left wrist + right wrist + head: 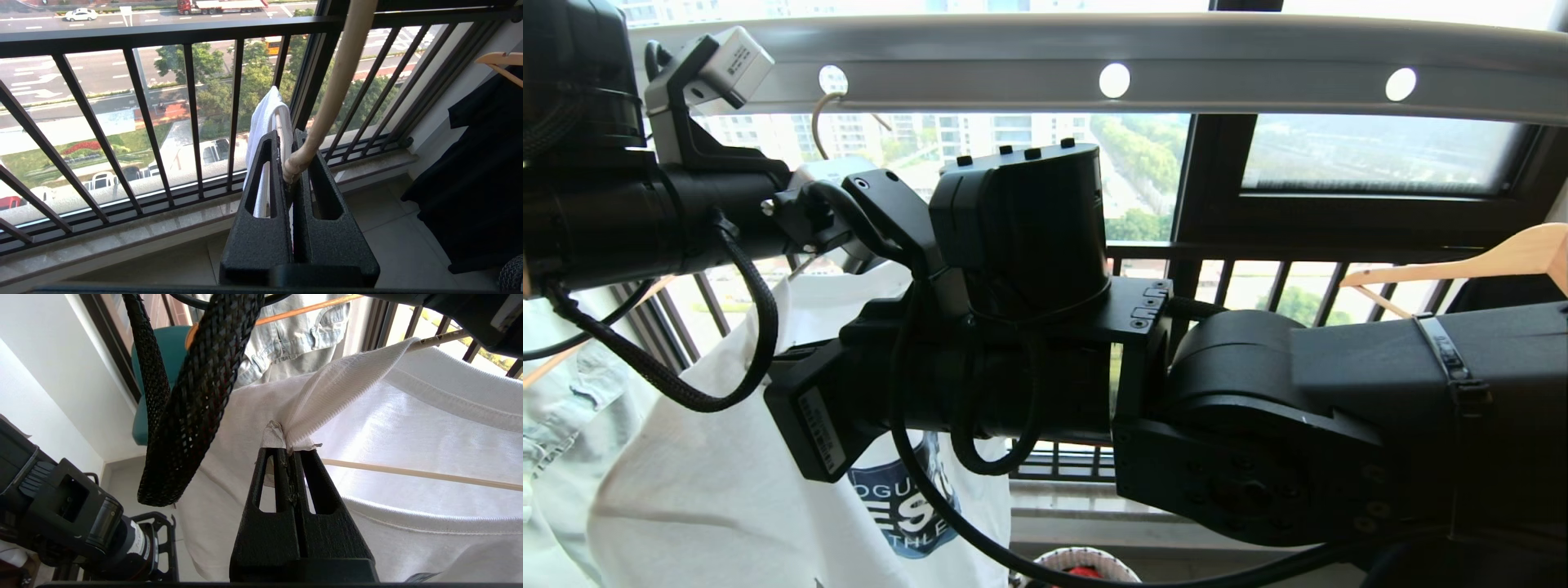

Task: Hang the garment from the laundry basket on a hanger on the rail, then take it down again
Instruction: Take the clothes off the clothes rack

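Overhead: pale beige wire hanger (335,85) hook clamped by left gripper (292,141), threaded through wide grey holed rail (1176,57); right gripper (288,451) pinching white T-shirt (408,428) ribbed collar just below.

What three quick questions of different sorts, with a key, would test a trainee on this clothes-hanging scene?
1. True or false: the right gripper has its jaws shut on the T-shirt at its ribbed collar.
2. What is the left gripper clamped on? A) a wooden hanger B) the wire hanger C) the window railing
3. Fill in: the red cloth lies in the white woven ____.
Key: 1 true; 2 B; 3 basket.
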You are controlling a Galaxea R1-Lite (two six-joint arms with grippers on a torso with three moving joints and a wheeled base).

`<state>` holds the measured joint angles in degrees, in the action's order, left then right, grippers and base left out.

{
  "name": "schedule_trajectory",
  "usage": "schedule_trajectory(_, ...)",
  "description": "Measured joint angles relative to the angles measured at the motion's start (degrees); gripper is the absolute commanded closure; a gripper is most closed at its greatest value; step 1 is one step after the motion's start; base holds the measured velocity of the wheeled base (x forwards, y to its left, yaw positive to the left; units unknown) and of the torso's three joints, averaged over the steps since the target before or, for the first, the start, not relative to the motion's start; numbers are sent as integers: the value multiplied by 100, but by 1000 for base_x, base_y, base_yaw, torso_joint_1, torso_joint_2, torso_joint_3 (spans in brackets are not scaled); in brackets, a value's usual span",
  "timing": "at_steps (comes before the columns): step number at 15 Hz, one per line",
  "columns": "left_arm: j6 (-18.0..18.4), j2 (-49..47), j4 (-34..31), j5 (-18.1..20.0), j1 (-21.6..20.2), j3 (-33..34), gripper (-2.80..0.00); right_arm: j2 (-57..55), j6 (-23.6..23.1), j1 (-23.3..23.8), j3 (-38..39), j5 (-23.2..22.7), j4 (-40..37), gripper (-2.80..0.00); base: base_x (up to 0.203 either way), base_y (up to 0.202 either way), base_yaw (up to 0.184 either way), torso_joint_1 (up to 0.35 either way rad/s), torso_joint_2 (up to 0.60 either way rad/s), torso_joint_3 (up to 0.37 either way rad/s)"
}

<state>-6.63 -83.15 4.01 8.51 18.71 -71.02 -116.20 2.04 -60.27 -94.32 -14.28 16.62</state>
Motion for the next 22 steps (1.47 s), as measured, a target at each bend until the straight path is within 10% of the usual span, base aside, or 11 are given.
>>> schedule_trajectory(11,1,13,-2,-3,0,16,0,-74,-11,0,0,9,6,-21,0,0,0,0,0,0)
schedule_trajectory(12,0,13,0,-3,0,20,0,-78,-6,0,-2,11,5,-280,0,0,0,0,0,0)
schedule_trajectory(22,0,60,-10,-2,0,79,0,109,7,77,257,356,5,-280,0,0,0,0,0,0)
